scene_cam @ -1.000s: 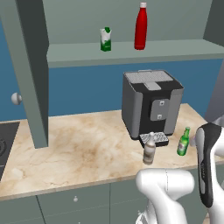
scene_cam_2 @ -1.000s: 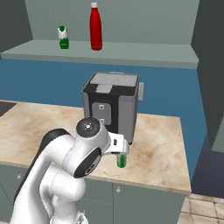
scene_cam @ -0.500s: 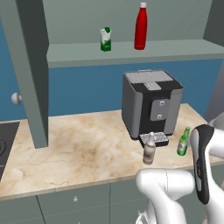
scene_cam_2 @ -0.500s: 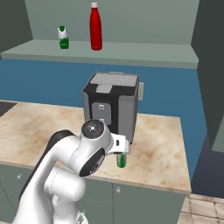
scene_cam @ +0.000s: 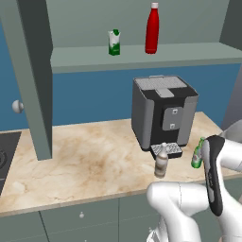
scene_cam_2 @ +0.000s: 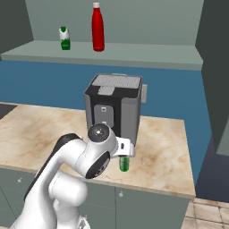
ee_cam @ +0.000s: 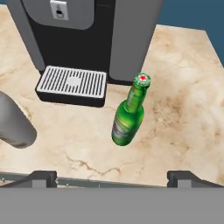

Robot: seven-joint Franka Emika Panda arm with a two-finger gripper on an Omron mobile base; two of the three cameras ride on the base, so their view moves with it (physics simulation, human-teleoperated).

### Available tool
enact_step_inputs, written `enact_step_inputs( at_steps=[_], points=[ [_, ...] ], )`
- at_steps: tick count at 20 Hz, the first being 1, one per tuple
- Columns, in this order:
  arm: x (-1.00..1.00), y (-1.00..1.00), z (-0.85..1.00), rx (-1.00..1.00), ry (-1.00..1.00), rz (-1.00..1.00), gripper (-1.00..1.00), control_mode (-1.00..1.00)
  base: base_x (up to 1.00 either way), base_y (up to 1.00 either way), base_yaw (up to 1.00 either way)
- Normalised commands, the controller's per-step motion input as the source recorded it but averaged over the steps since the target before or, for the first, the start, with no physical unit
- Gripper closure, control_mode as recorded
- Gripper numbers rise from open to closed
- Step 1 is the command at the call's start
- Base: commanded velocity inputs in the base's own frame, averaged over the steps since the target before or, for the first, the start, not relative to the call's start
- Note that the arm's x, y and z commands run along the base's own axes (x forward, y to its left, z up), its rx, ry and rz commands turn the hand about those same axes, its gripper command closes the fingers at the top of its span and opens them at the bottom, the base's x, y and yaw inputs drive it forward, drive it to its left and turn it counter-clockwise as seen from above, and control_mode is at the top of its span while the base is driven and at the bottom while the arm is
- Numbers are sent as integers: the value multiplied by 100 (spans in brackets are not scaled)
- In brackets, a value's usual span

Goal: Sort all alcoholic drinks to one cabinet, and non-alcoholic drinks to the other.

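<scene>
The robot's hand [ee_cam: 111,177], fingers spread and empty, hovers above the marbled tabletop [ee_cam: 183,109]. A slim green glass bottle [ee_cam: 129,116] stands upright just ahead, centred between the fingertips, beside a dark coffee machine [ee_cam: 87,35].

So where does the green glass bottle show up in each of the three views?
Left base view: green glass bottle at the right edge, on the counter, partly behind the arm.
Right base view: just below centre, its lower part under the arm's wrist.
Hand view: centre, upright on the counter.
Shared landmark: the coffee machine right behind it.
</scene>
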Motion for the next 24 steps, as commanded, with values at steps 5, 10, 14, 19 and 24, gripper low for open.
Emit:
enact_step_inputs(
  at_steps=[5,10,14,19,24],
  points=[
    [21,-8,-15,0,0,0,-100,-100,0,0,0],
    [21,-10,-16,0,0,0,-100,-100,0,0,0],
    [20,-9,-15,0,0,0,-100,-100,0,0,0],
    [19,-5,-14,0,0,0,-100,-100,0,0,0],
    [18,0,-15,0,1,0,-100,-100,0,0,0]
  ],
)
